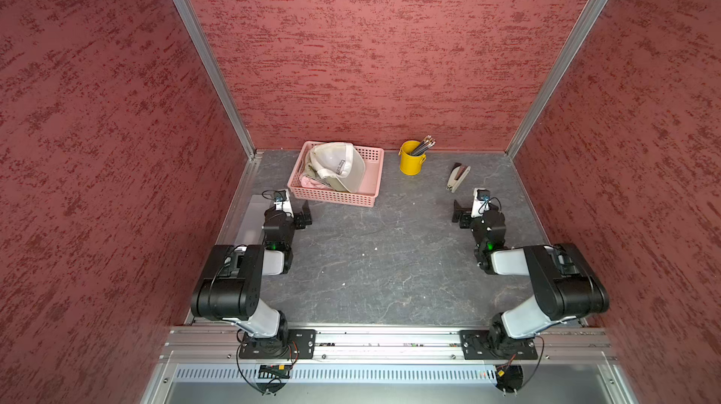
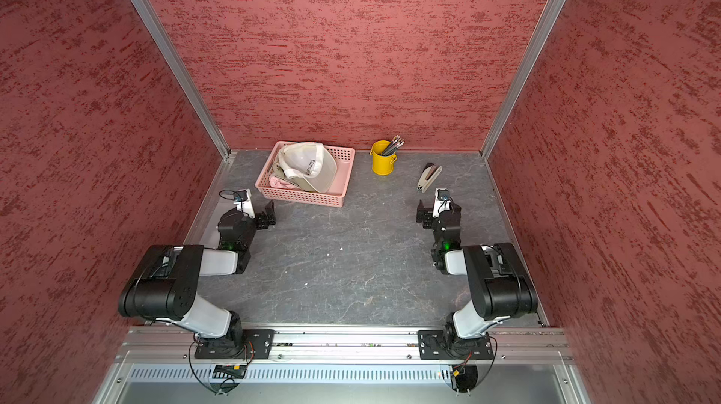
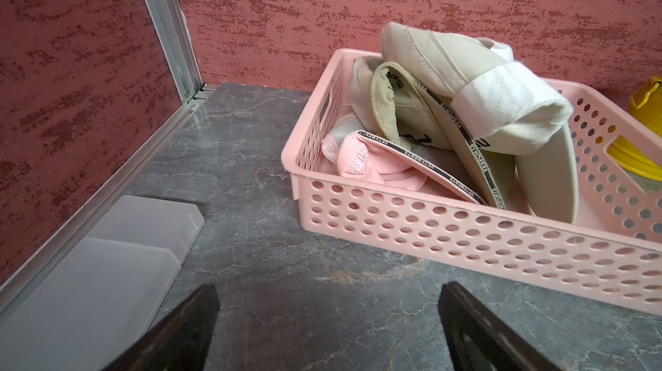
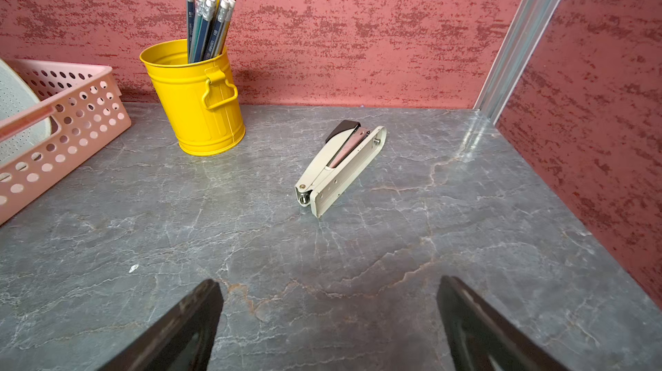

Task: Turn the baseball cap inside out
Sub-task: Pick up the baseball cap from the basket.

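A beige baseball cap point(image 1: 338, 164) is seen heaped in a pink basket point(image 1: 335, 200), at about eleven o'clock from the table's centre in a top view. A pink cap point(image 3: 358, 161) is tucked beneath it; further caps may be buried there, though the pile cannot be sorted out. The left gripper point(image 3: 327, 292) is held wide open and empty near the basket. The right gripper point(image 4: 329, 288) is likewise spread, nothing gripped. A yellow pencil pot point(image 1: 409, 162) is placed near one o'clock, a stapler point(image 1: 457, 179) near two.
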Controlling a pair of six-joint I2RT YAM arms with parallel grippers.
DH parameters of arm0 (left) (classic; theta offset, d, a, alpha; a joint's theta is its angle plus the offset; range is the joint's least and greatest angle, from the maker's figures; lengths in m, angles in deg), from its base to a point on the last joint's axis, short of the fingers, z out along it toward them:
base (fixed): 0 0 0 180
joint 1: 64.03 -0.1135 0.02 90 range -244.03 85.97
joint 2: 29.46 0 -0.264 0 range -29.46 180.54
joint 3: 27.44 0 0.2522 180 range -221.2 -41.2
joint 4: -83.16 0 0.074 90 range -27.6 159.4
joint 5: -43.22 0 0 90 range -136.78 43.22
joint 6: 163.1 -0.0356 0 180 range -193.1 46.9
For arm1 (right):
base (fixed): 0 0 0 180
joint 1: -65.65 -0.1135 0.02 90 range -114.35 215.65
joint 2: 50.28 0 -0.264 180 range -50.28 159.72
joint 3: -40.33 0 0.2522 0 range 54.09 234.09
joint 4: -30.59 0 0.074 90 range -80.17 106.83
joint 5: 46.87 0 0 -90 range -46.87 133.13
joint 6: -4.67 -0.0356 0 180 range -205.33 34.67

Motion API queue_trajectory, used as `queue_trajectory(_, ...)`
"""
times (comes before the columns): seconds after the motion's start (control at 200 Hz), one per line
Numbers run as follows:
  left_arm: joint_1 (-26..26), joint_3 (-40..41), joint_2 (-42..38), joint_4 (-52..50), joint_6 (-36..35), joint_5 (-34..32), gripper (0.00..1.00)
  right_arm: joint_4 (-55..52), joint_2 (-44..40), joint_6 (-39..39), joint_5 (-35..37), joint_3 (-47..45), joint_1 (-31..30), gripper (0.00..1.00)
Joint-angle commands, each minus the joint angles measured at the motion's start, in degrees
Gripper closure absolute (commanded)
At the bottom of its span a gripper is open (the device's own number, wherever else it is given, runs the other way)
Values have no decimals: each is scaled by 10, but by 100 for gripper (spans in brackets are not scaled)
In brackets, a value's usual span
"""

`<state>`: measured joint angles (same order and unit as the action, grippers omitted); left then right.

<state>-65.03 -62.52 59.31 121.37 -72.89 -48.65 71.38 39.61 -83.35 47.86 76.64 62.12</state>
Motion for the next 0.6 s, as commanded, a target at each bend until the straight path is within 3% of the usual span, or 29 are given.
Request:
queue_trajectory(0.0, -3, -3, -9, -6, -7, 24, 0, 2, -10, 3, -9, -14, 5, 1)
queue_trajectory(0.536, -12, -6, -11, -10, -5, 43, 0, -19, -11, -3, -29, -4, 13, 1)
queue_trajectory(0.596, -16, -31, -40, -77, -4, 62, 0, -18, -17, 5, -50, -7, 17, 1)
